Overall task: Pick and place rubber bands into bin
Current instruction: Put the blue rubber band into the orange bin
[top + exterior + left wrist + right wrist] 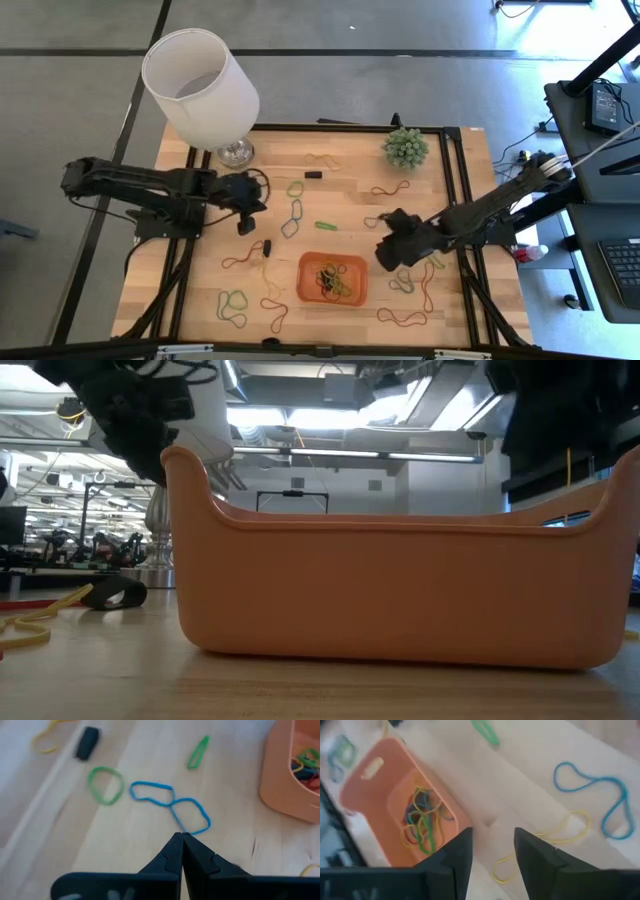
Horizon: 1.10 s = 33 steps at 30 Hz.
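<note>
The orange bin [332, 277] sits near the table's near edge and holds several rubber bands [421, 817]; it fills the low view [390, 590]. More bands lie loose around it: a blue one [170, 802], green ones [106, 784], a yellow one [545, 840]. My left gripper [248, 218] hovers left of the blue band [292, 216] with fingers shut [181, 836] and nothing showing between them. My right gripper [385, 257] hangs just right of the bin, open [492, 845] and empty, above bare wood beside the yellow band.
A lamp with a white shade [200, 85] stands at the far left corner and a small green plant [405, 147] at the far right. Small black pieces [313, 174] [267, 246] lie among the bands. Black rails [455, 190] run along the table's sides.
</note>
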Each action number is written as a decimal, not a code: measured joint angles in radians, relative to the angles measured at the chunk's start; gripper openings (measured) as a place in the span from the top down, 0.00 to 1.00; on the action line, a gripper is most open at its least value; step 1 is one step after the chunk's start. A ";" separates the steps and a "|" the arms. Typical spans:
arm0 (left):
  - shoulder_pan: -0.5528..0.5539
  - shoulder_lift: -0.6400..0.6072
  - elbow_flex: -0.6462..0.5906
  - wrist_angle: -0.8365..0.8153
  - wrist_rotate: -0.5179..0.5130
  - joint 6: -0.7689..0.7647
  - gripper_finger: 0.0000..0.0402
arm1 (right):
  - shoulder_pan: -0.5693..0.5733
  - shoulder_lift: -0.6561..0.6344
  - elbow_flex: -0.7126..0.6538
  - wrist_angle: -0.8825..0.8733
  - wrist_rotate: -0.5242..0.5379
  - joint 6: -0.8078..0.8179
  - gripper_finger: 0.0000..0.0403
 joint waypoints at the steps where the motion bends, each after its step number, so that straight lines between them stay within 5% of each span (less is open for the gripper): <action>1: 0.000 0.033 0.007 0.017 0.012 0.016 0.99 | -0.002 -0.029 -0.044 0.037 0.000 0.023 0.64; 7: 0.000 0.263 0.127 0.029 0.023 0.214 0.98 | -0.013 -0.122 -0.217 0.144 0.000 0.175 0.66; 14: 0.025 0.522 0.332 -0.065 -0.043 0.404 0.87 | -0.013 -0.133 -0.269 0.140 -0.001 0.229 0.67; 21: 0.126 0.772 0.535 -0.236 0.024 0.348 0.80 | -0.013 -0.133 -0.269 0.117 0.000 0.186 0.67; 33: 0.184 0.971 0.675 -0.297 0.085 -0.173 0.71 | -0.013 -0.132 -0.269 0.110 -0.030 -0.013 0.67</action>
